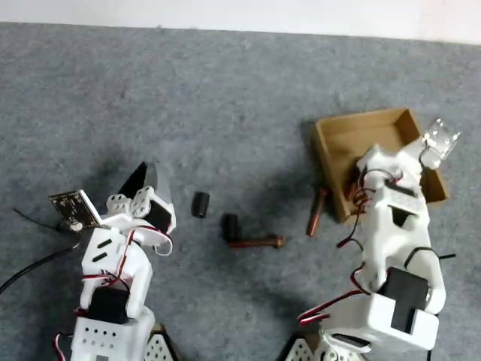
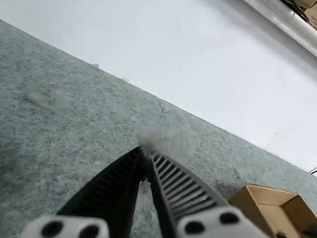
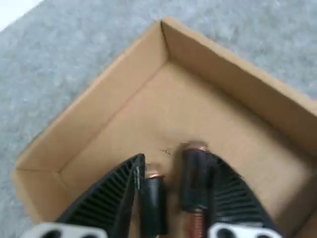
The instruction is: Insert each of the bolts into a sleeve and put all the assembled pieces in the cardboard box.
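The cardboard box sits at the right. My right gripper hangs open inside the box, with two assembled pieces between its fingers: one black sleeve with a copper bolt and a second close to one finger. On the mat lie a loose black sleeve, a copper bolt whose end sits at another black sleeve, and a bare bolt beside the box wall. My left gripper is shut and empty, left of the loose sleeve; its tips meet above the mat.
Grey felt covers the table, with a white strip beyond its far edge. The right arm's body covers the box's near side in the middle. A corner of the box shows past the left gripper.
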